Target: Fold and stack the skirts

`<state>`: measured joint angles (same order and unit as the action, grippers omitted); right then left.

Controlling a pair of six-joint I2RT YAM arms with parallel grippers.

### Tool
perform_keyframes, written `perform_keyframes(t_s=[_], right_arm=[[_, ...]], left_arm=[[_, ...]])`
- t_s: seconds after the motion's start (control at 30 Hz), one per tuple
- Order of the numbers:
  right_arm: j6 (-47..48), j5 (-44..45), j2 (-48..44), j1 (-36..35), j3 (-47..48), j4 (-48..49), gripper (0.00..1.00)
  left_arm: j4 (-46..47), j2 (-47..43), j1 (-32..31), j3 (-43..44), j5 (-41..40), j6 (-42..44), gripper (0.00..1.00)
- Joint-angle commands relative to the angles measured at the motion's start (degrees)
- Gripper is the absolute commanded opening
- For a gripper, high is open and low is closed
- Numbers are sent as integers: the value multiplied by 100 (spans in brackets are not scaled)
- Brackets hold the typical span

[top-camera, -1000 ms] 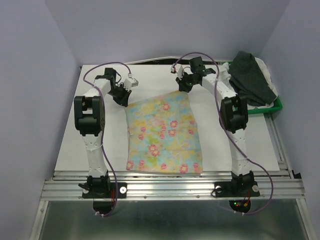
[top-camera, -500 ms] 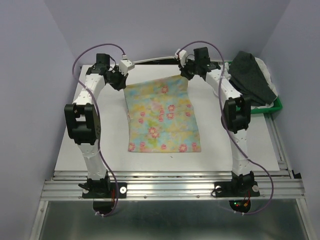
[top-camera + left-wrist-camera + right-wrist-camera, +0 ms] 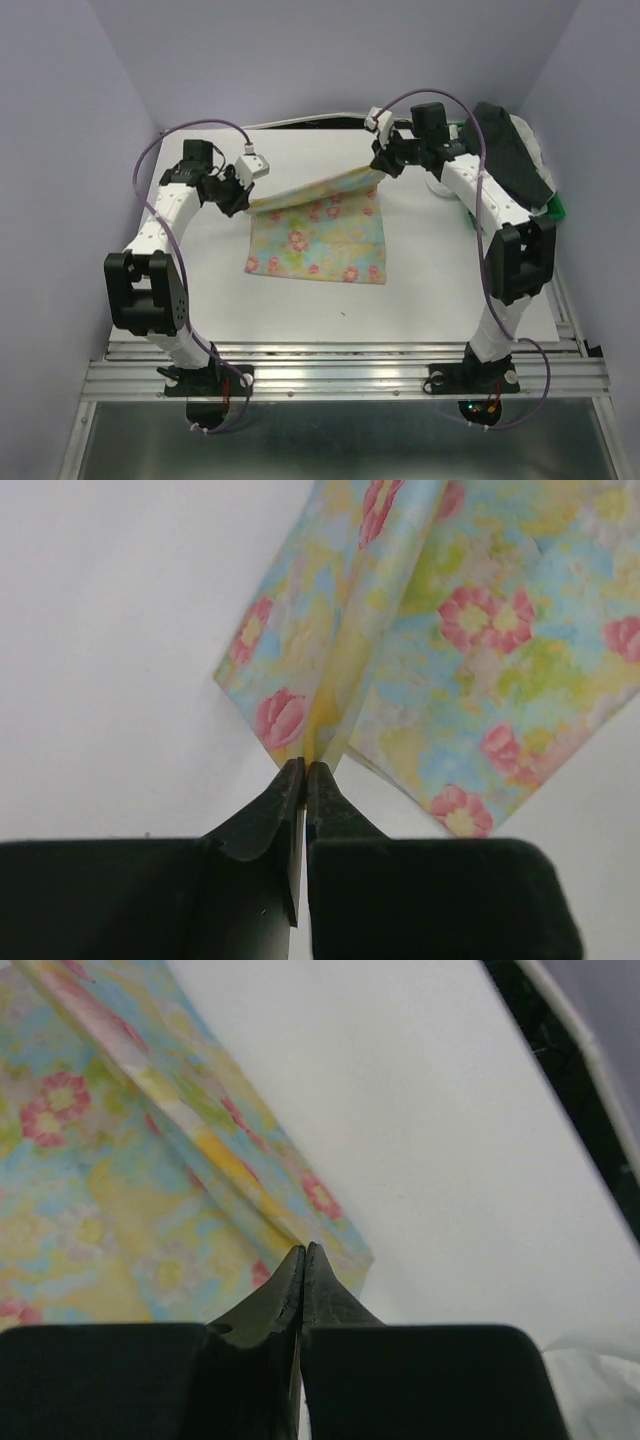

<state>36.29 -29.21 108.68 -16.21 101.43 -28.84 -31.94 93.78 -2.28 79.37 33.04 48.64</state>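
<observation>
table [image 3: 180, 300]: white top, yellow floral skirt [image 3: 320, 245] about mid-table. Everything below is placed relative to that skirt.

left arm [image 3: 150, 250]: stands left of the skirt and reaches in to its far-left corner. right arm [image 3: 500, 220]: stands right of it and reaches in to the far-right corner.

skirt: near hem and most of the body lie flat on the table. The far edge is lifted clear and strung between the two arms, pale inner side showing under the raised strip.

dark charcoal skirt [image 3: 510, 150]: heaped well right of the floral one, past the right arm. white skirt [image 3: 528, 128] is under it, with bits poking out at the far side.

green tray [image 3: 556, 208]: sliver visible under that heap, right of the floral skirt.

left gripper [image 3: 304, 772]: jaws pressed together, pinching the skirt's far-left corner. Cloth fans out from the tips in the wrist view.

right gripper [image 3: 303, 1252]: jaws pressed together, tips on the far-right corner fold, pinching it.
</observation>
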Motion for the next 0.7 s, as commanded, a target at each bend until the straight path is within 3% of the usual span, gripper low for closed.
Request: perform_keyframes(t_s=[0.0,0.1,0.23,0.5,0.67], right_arm=[[-87,-155,-741,-128,-1304,-158,1],[-218,-24,-1076,-287,-2351,115,1],[-552,240,-1078,-374,-2943,607,1],[-922,636,-410,-374,-2392,687,1],[-975,812,-304,-374,-1864,538,1]], left_arm=[[-181,-658,53,-825,-148,585,0],[-76,-896,0,-1476,-279,673,0],[495,-914,-123,-2240,-674,471,0],[856,-360,-150,-2198,-588,-38,0],[629,-351,-150,-1707,-588,-83,0]])
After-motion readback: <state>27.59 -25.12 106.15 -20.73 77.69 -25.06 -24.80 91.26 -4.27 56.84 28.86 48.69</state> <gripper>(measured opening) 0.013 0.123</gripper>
